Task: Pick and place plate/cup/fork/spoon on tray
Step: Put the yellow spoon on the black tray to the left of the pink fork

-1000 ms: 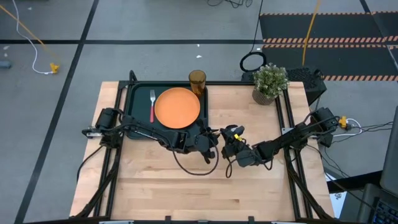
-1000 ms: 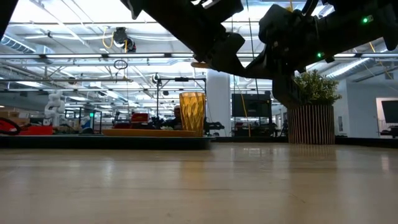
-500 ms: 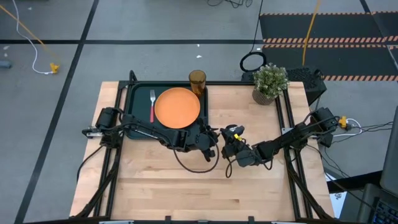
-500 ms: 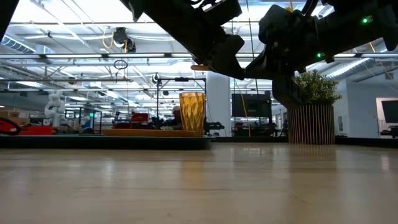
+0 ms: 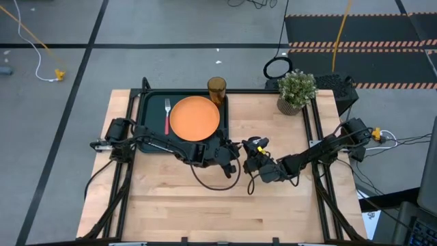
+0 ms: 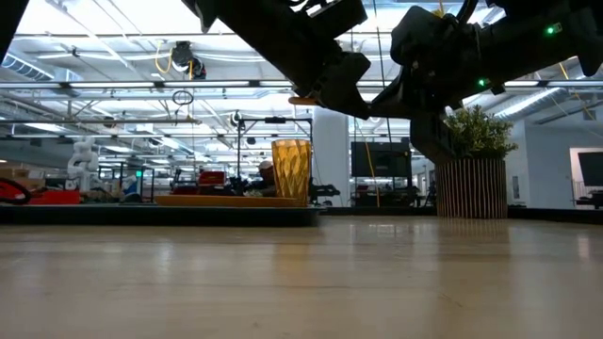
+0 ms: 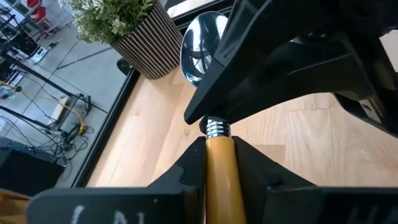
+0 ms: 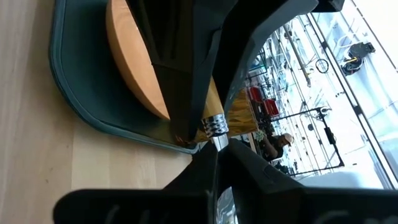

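The spoon, with an orange handle (image 7: 219, 168) and a silver bowl (image 7: 200, 37), hangs above mid-table between both grippers. My left gripper (image 5: 234, 152) comes from the table's left and is shut on the handle. My right gripper (image 5: 250, 154) comes from the right and is shut on the metal neck. The orange plate (image 5: 194, 117) and the pink-handled fork (image 5: 166, 116) lie on the dark tray (image 5: 145, 102). The amber cup (image 5: 216, 89) stands at the tray's far right corner. My left gripper pinches the orange handle at its end by the ribbed metal collar (image 7: 217, 144) between its two fingers. The fingers run along the handle, slanting slightly down from the table's left. The spoon is clear of the table. My right gripper pinches the spoon's metal neck just past the ribbed collar (image 8: 215, 127) between its two fingers, reaching in roughly level from the table's right. Its fingers (image 7: 261, 68) cover the neck, and the bowl shows beyond them.
A potted plant (image 5: 295, 90) in a ribbed pot stands at the table's far right. Bare wooden tabletop (image 5: 205, 205) stretches in front of both arms. The tray takes up the far left part of the table.
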### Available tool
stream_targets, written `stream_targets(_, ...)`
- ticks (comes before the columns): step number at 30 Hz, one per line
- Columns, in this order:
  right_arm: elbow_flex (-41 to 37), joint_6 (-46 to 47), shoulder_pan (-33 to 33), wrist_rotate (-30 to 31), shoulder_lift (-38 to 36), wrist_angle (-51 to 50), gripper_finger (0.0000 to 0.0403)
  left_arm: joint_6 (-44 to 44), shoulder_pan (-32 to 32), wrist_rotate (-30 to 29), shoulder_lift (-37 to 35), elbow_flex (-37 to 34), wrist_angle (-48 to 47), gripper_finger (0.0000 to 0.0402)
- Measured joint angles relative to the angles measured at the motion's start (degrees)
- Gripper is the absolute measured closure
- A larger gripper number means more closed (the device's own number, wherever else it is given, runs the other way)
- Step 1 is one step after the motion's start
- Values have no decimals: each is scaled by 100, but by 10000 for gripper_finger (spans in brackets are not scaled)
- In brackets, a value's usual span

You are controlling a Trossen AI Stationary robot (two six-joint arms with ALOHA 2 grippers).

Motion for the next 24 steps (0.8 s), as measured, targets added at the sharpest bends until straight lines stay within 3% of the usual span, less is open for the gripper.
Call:
stream_targets(8, 2, 26, 7, -27, -6, 16, 371, 270, -93, -152, 13, -13, 142, 345)
stream_targets(24, 7, 85, 42, -217, -9, 104, 247, -189, -56, -111, -122, -11, -445, 345)
